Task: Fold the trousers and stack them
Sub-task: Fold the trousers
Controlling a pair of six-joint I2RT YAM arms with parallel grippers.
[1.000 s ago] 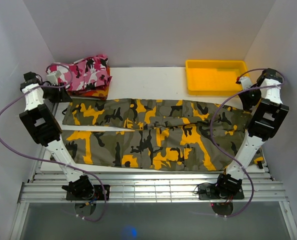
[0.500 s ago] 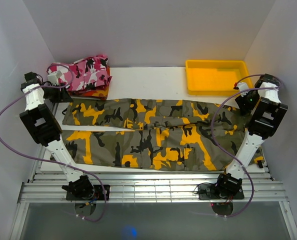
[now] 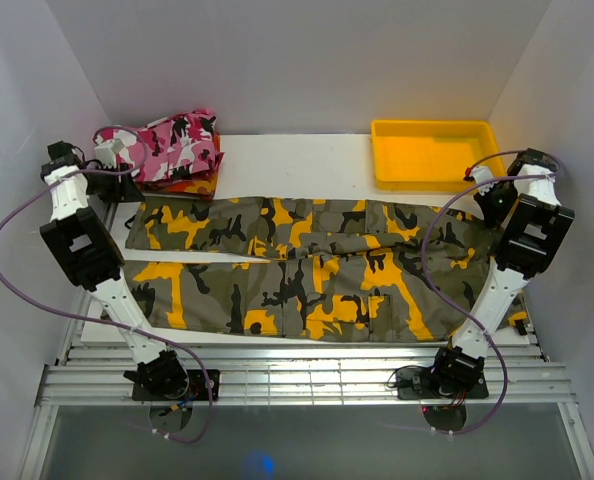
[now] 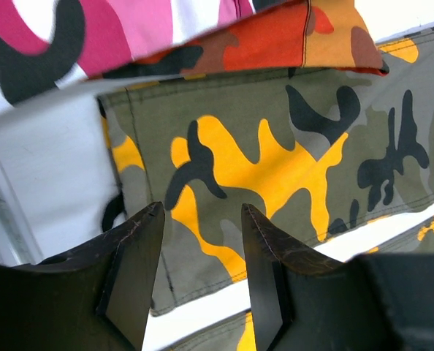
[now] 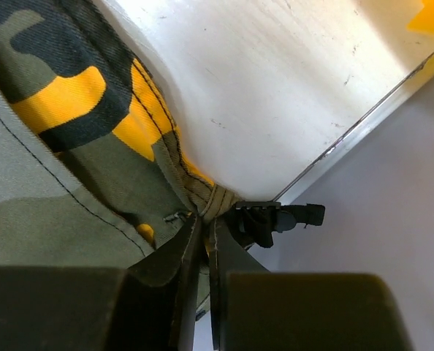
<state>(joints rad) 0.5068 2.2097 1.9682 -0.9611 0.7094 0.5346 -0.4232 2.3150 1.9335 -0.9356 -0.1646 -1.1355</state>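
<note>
The trousers [image 3: 307, 270] lie flat across the table in olive, yellow-orange and black camouflage, legs to the left and waist to the right. My left gripper [image 3: 125, 186] hovers open over the far leg's hem [image 4: 275, 161], and its fingers [image 4: 140, 248] hold nothing. My right gripper [image 3: 483, 200] is at the far right corner of the waist. In the right wrist view it [image 5: 206, 218] is shut on a bunched fold of the trousers' waistband [image 5: 221, 197], next to a black buckle [image 5: 275, 216].
A pink, white and black camouflage garment [image 3: 167, 145] lies folded on a red-orange one [image 3: 192, 185] at the back left, close to the hem [image 4: 129, 29]. A yellow tray [image 3: 432, 155] sits at the back right. The table's right edge [image 5: 348, 139] runs just past the right gripper.
The right gripper has gone from open to shut on the waistband corner and shifted slightly. The left arm and the trousers have barely moved.
</note>
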